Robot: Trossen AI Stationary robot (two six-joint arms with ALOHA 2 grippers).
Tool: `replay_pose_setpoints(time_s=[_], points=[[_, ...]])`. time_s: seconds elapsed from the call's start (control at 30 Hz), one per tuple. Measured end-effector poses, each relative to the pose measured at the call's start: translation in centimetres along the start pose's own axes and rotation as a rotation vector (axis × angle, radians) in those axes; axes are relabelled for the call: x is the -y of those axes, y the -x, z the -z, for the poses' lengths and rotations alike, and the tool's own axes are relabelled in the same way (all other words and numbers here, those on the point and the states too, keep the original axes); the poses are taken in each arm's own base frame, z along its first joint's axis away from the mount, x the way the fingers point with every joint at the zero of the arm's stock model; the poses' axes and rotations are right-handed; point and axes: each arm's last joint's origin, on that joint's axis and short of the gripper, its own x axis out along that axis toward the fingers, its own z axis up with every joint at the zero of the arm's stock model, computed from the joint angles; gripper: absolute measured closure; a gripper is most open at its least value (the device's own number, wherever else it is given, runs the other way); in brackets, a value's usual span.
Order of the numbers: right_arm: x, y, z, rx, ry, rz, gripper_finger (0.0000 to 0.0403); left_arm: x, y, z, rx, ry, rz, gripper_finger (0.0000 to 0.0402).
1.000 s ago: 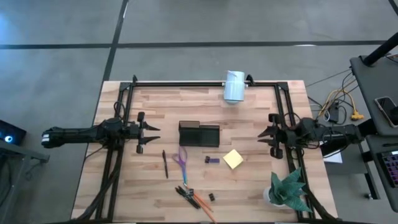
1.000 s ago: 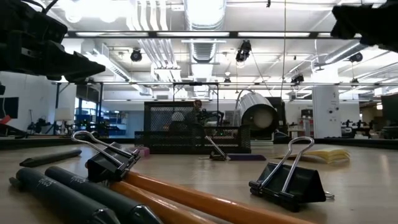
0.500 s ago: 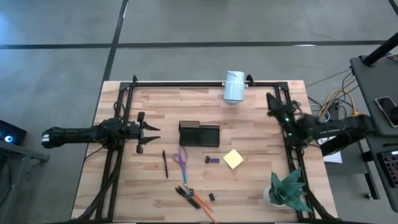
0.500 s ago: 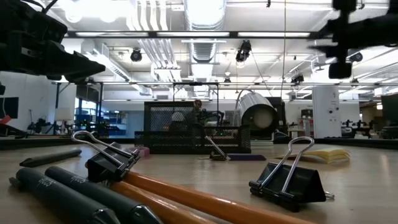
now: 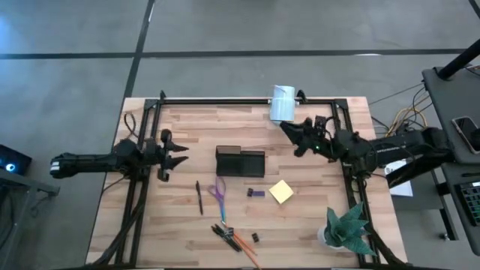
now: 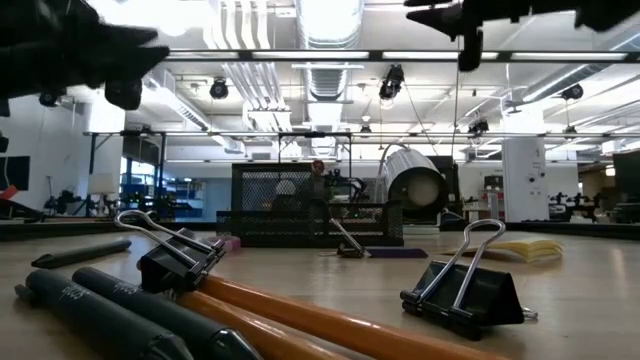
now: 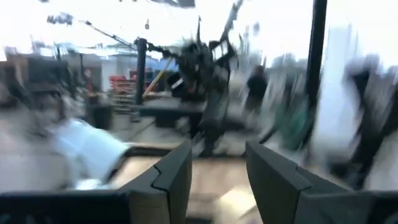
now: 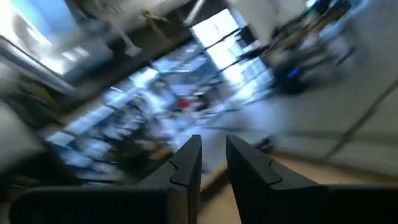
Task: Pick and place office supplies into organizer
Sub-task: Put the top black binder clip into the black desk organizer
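The black organizer [image 5: 240,161] stands at the middle of the wooden table. In front of it lie the purple-handled scissors [image 5: 217,191], a black pen [image 5: 199,197], a small purple bit [image 5: 256,193] and the yellow sticky-note pad [image 5: 281,192]. Near the front edge are an orange pencil [image 5: 246,245] and black binder clips [image 6: 465,290]. My left gripper [image 5: 178,154] hovers open over the table's left part, left of the organizer. My right gripper [image 5: 291,137] hangs above the table to the organizer's far right, its fingers [image 8: 186,162] a narrow gap apart with nothing between them.
A white cylinder [image 5: 283,103] lies at the far edge, close to my right gripper. A green spiky plant [image 5: 346,229] stands at the near right corner. Black frame rails [image 5: 142,187] run along the left, right and far sides. Bare wood lies between my left gripper and the organizer.
My right arm has swung from the right rail toward the table's far edge and then leftward, ending over the table near the white cylinder. My left gripper has risen a little, tipped upward and rolled. No object on the table has moved.
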Motion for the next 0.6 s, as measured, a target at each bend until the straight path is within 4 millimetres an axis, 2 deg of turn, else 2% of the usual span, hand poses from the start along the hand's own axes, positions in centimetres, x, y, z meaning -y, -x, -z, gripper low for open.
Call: replay_pose_setpoints(time_s=[0.1, 0.2, 0.33, 0.43, 0.5, 0.6], points=[[-0.8, -0.6, -1.1, -0.052, -0.003, 0.062, 0.0335, -0.1, 0.0, -0.7, 0.095, 0.396, -0.055, 0.0269], [-1.4, -0.5, -2.1, -0.164, -0.063, 0.135, 0.0335, -0.2, 0.2, -1.3, 0.190, 0.653, -0.080, 0.0269], [-1.8, -0.5, -3.0, -0.278, -0.084, 0.252, 0.0335, -0.3, 0.2, -1.8, 0.261, 0.695, -0.091, 0.0269], [-2.4, -0.8, -3.0, -0.370, -0.118, 0.204, 0.0335, -0.3, 0.3, -1.9, 0.266, 0.692, -0.088, 0.0269], [-2.8, -1.7, -3.1, -0.416, -0.098, 0.151, 0.0335, -0.3, 0.3, -1.8, 0.265, 0.691, -0.088, 0.0269], [-3.1, -3.2, -2.3, -0.490, -0.046, 0.203, 0.0329, -0.3, 0.2, -1.7, 0.251, 0.688, -0.097, 0.0269]])
